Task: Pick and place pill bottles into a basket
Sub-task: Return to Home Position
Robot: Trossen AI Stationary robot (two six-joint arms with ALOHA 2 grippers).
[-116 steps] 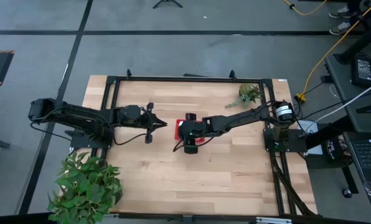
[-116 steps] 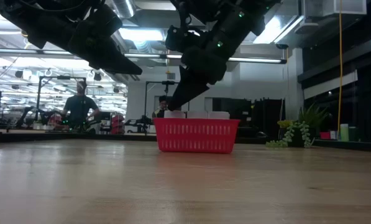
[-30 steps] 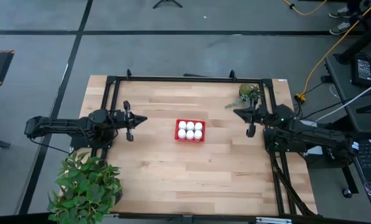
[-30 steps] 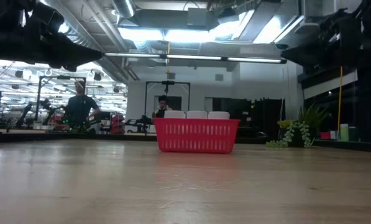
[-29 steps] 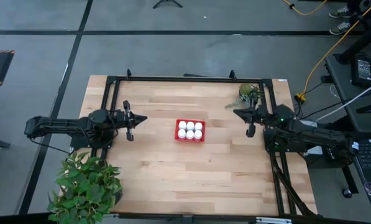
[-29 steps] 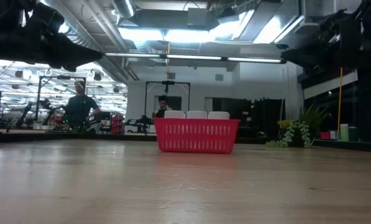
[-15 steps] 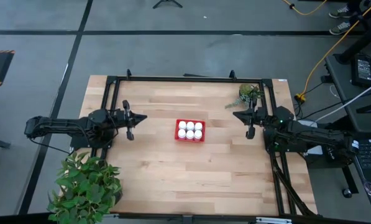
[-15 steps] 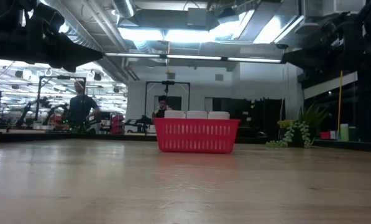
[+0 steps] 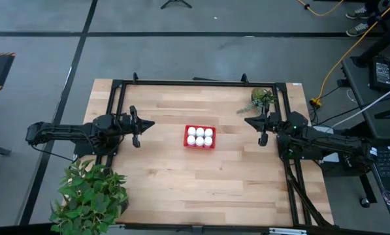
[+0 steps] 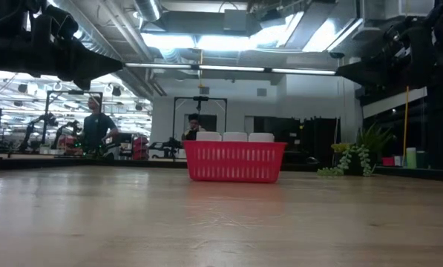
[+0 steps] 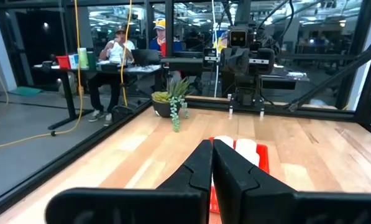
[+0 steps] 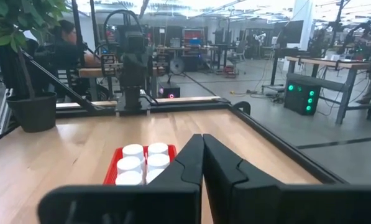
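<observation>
Fingers [image 11: 194, 171] of my left gripper [image 11: 211, 155] are pressing together on nothing at the left edge of the table [image 9: 181, 183]. My right gripper [image 12: 202, 149] is sitting pinched and empty opposite. Between them the basket [image 9: 185, 137] is carrying six pill bottles [image 9: 200, 136]. I am judging this the homing step, asking only for settling, no grasp.

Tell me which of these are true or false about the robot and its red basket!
All six pill bottles sit inside the basket. True.
The left gripper holds a bottle. False: its fingers are shut on nothing.
The basket lies tipped over. False: it stands upright on the table.
The right gripper is near the small plant. True.
</observation>
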